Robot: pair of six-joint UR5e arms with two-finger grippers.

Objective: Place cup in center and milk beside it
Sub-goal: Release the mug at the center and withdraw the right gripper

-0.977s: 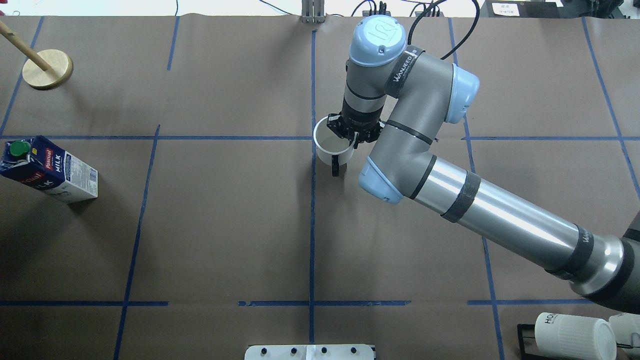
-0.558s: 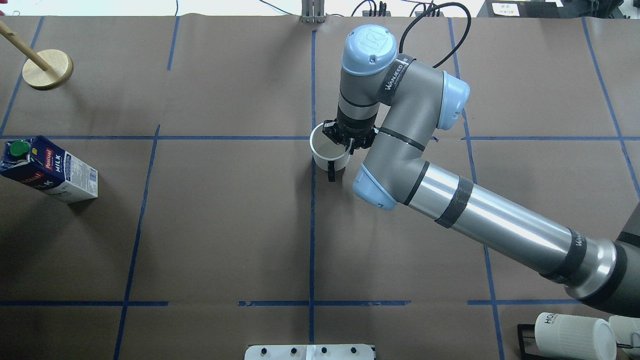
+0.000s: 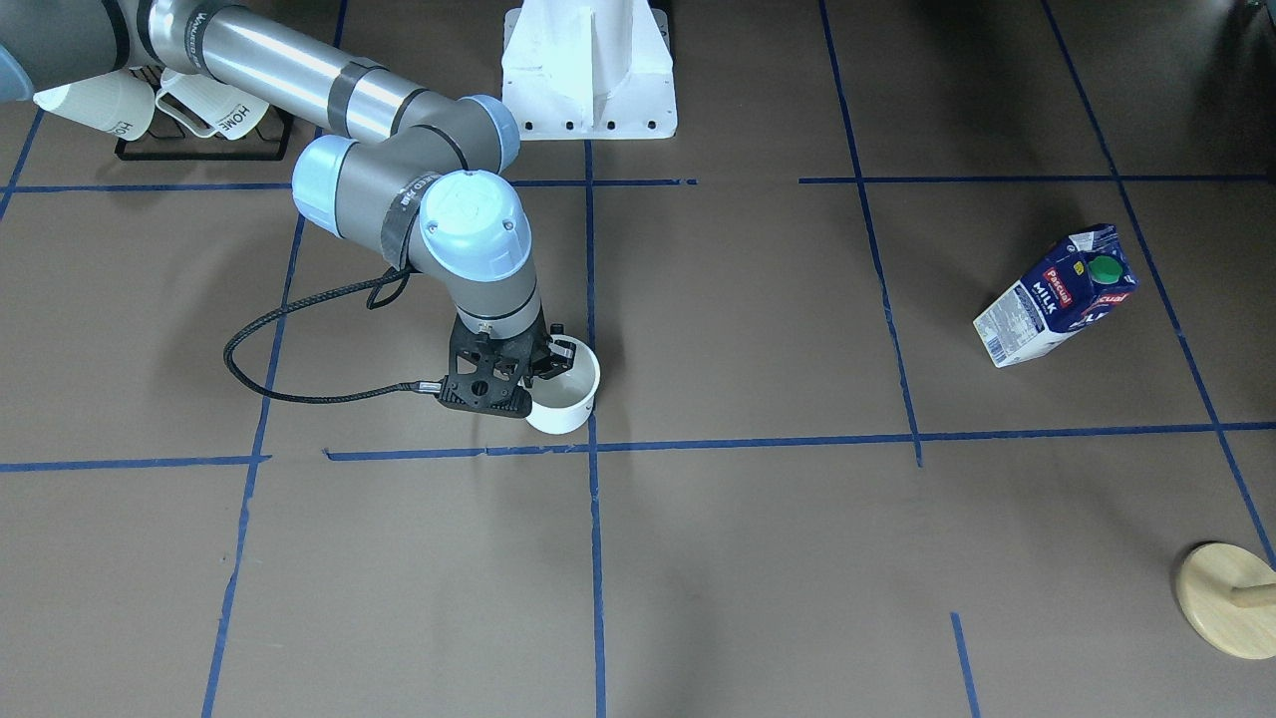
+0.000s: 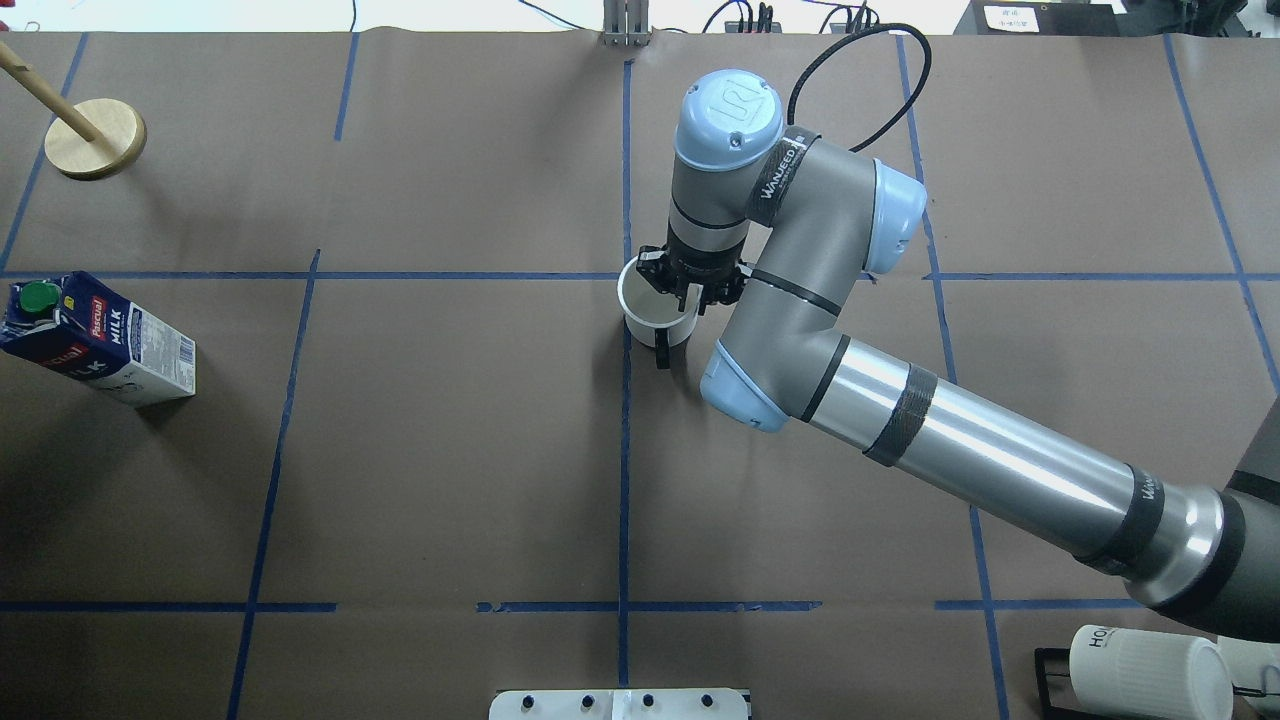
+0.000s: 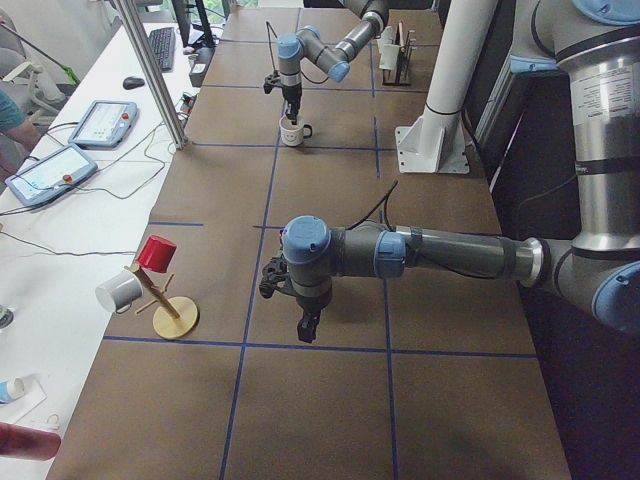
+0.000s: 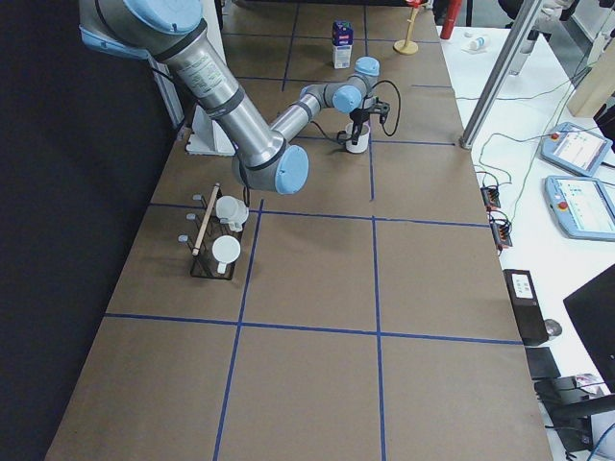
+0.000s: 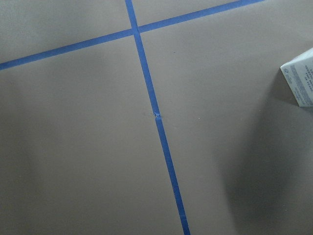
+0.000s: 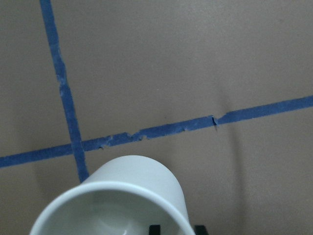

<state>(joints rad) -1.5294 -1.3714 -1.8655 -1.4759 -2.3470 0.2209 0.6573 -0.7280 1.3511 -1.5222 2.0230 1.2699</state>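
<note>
The white cup (image 4: 645, 305) with a black handle is at my right gripper (image 4: 690, 290), which is opening at its rim, one finger inside and one outside. The cup is just right of the center tape crossing (image 4: 626, 275), low over or on the paper; I cannot tell which. It also shows in the front view (image 3: 570, 397) and the right wrist view (image 8: 117, 200). The blue milk carton (image 4: 95, 340) stands far off at the table's left edge. My left gripper (image 5: 305, 325) hovers over bare paper; I cannot tell whether it is open or shut.
A wooden mug tree (image 4: 95, 138) stands at the far left corner. A black rack with two ribbed "HOME" mugs (image 4: 1150, 670) sits at the near right corner. The white robot base (image 3: 588, 70) is at the near edge.
My right arm has carried the cup a little to the left, nearer the vertical tape line and the crossing. The milk carton has not moved.
</note>
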